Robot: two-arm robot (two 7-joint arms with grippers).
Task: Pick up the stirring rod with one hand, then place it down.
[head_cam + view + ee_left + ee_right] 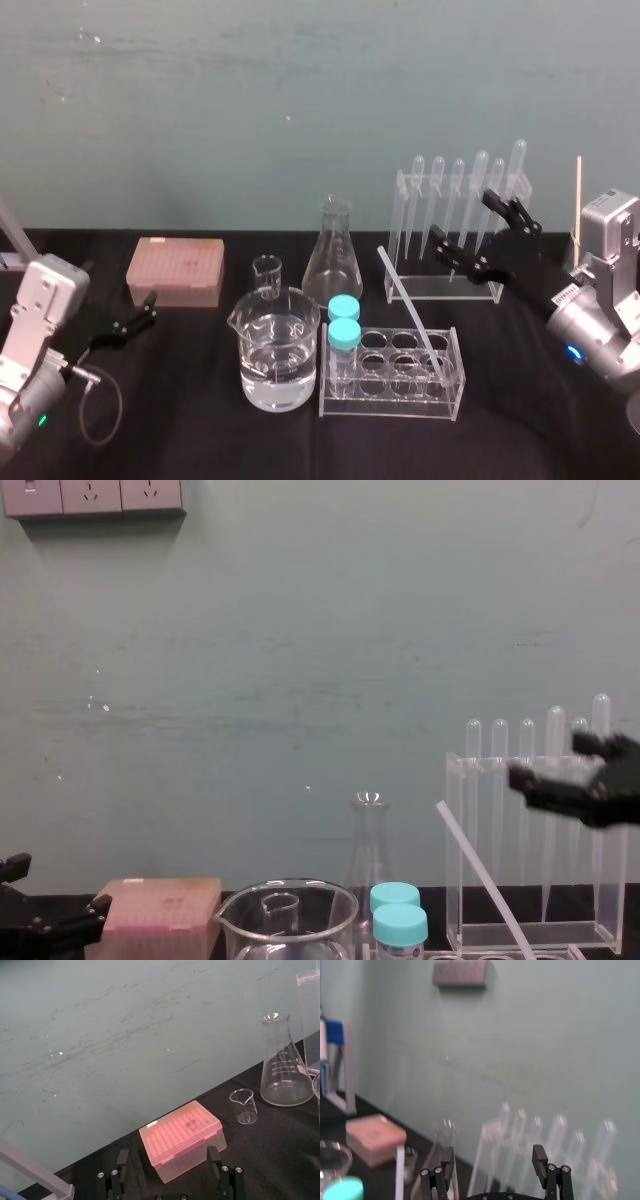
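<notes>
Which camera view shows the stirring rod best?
The head view: the stirring rod shows along its whole length, leaning with its lower end in the clear rack. The chest view cuts off its lower end; the right wrist view catches a short stretch.

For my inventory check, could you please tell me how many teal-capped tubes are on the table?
2. Both stand at the left end of the front rack, beside the big beaker: the back tube and the front tube, one behind the other. None looks hidden.
</notes>
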